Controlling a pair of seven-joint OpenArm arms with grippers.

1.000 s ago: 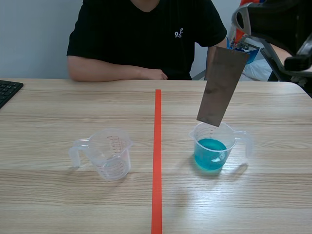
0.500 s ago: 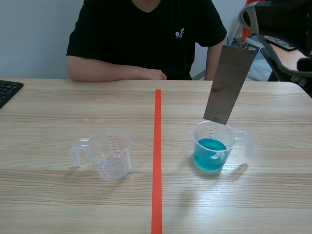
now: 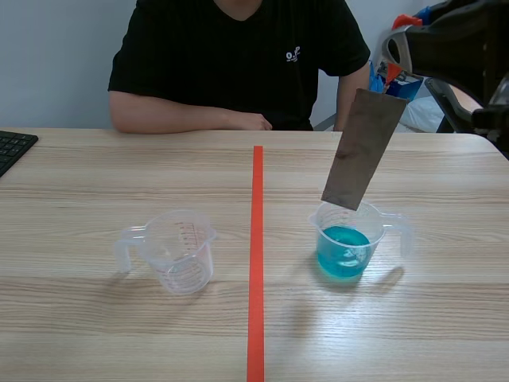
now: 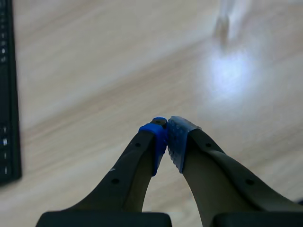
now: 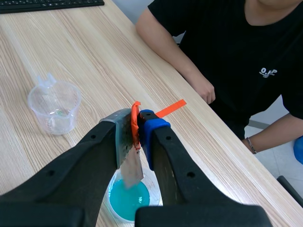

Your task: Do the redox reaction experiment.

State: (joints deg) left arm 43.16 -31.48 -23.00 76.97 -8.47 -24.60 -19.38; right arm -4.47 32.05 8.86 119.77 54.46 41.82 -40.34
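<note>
My right gripper (image 5: 138, 124), clamped on the metal plate (image 3: 362, 151), is swinging it back down toward the blue beaker (image 3: 343, 248) beneath. I am judging the dip is about to start. My left gripper (image 4: 166, 142) is moving fast, empty, pads together.

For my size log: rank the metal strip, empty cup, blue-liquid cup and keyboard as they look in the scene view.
1. The blue-liquid cup and the empty cup: alike, tied.
2. The metal strip: longer, narrower; held raised, so unsure.
3. The keyboard: only a corner shows.
</note>
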